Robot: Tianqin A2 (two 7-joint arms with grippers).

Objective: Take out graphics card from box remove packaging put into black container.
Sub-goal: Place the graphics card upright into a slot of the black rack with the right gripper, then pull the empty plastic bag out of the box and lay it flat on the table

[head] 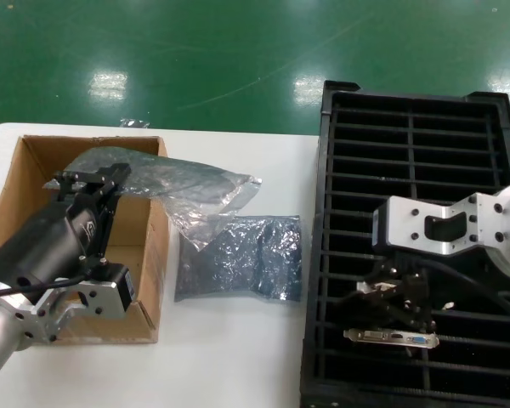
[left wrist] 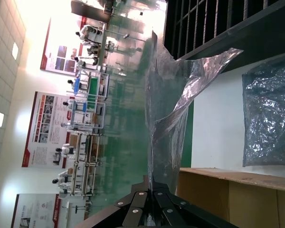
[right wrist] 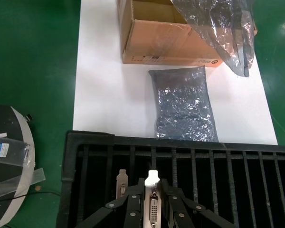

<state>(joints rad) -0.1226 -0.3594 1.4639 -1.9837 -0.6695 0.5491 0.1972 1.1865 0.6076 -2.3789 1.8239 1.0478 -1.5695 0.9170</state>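
My left gripper (head: 89, 180) hangs over the open brown box (head: 34, 183), shut on one end of the crinkly translucent packaging (head: 183, 183), which trails out over the box's right wall. The left wrist view shows the same packaging (left wrist: 167, 114) pinched in the gripper (left wrist: 152, 191). My right gripper (head: 397, 314) is low over the near part of the black container (head: 323, 255), shut on the graphics card (head: 391, 338), whose silver bracket points towards me. In the right wrist view the bracket of the graphics card (right wrist: 153, 205) stands upright in the gripper (right wrist: 153, 187) above the slots.
A second grey bag (head: 240, 257) lies flat on the white table between box and container. Another card's bracket (right wrist: 122, 183) stands in a slot just beside the held one. A dark round stand (right wrist: 9, 156) sits on the green floor past the table's edge.
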